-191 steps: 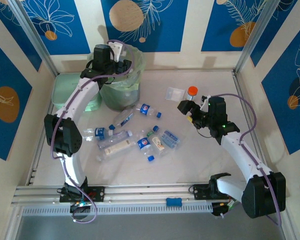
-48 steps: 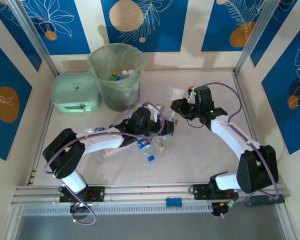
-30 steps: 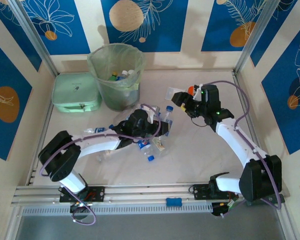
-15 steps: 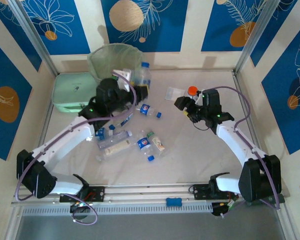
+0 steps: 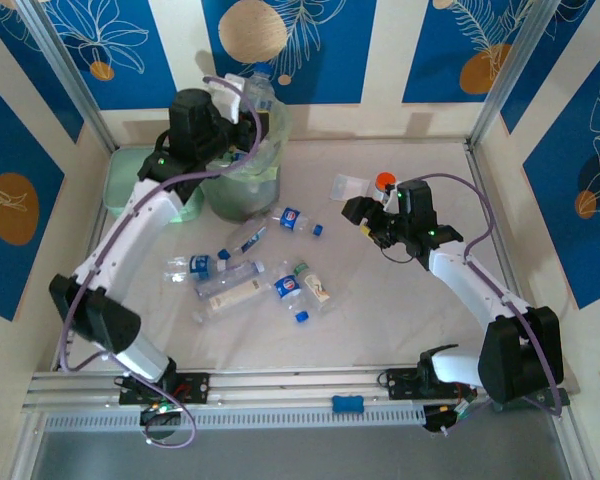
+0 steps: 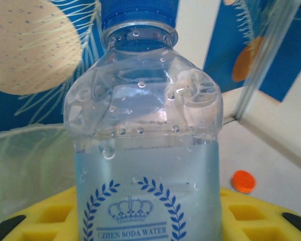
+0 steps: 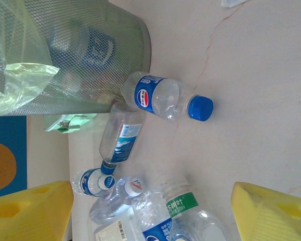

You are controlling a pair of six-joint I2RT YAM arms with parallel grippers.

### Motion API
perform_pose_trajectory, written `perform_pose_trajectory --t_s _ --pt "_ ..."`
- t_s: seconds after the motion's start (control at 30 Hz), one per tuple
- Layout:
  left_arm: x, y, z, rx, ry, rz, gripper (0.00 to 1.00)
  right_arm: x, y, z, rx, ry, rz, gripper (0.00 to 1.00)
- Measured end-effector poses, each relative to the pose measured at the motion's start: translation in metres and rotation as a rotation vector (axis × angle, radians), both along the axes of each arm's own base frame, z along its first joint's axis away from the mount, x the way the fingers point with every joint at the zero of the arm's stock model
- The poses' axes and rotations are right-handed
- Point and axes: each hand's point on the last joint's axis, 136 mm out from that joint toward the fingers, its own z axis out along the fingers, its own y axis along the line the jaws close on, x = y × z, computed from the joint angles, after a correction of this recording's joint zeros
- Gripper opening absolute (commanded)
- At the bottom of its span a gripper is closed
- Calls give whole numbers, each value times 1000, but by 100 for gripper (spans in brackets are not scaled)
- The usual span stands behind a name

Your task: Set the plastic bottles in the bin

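My left gripper (image 5: 248, 98) is shut on a clear plastic bottle (image 5: 261, 88) with a blue cap and holds it upright above the rim of the round bin (image 5: 242, 185). The left wrist view shows that bottle (image 6: 145, 150) between the yellow fingers (image 6: 253, 213), with the bin's pale green liner (image 6: 25, 160) behind it. Several more bottles lie on the table, among them a blue-capped one (image 5: 296, 220) and a green-labelled one (image 5: 315, 284). My right gripper (image 5: 364, 214) hangs open right of the pile with nothing in it. Its wrist view looks across the blue-capped bottle (image 7: 165, 98) to the bin (image 7: 90, 55).
A mint green box (image 5: 126, 190) sits left of the bin, partly behind the left arm. An orange-capped jar (image 5: 384, 181) and a clear square container (image 5: 347, 187) stand just behind the right gripper. Aluminium posts and patterned walls close in the table.
The left arm has lifted a bottle from the pile and swung it back and left, up over the bin. The right gripper has shifted slightly left and stayed open.
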Motion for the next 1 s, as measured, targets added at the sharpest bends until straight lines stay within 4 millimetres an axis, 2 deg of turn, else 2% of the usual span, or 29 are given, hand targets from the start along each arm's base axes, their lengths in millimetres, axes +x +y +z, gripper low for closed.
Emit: perform_pose_trajectory --t_s 0.1,0.27,0.47,0.57,0.67,0.77,0.83,0.93,1.0 --pt "27 14 -13 54 41 42 42 -3 1 -4 -4 5 6 83" --pt "59 33 -50 134 145 91 42 -7 0 -2 -13 -4 15 84" --pt "80 42 -93 200 266 115 42 -10 -1 5 -20 -30 25 87" --pt "83 45 -105 218 302 120 45 -11 -1 5 -23 -30 28 88" --pt "81 49 -109 233 320 123 56 -12 -1 4 -27 -26 30 88" --pt "81 52 -106 239 318 130 83 -13 -1 3 -29 -24 32 93" --pt "81 53 -104 232 316 137 92 -13 -1 3 -32 -25 36 96" --pt "81 53 -103 217 320 145 99 -15 1 2 -39 -29 49 99" --pt "79 53 -98 203 317 148 100 -17 3 1 -44 -28 59 99"
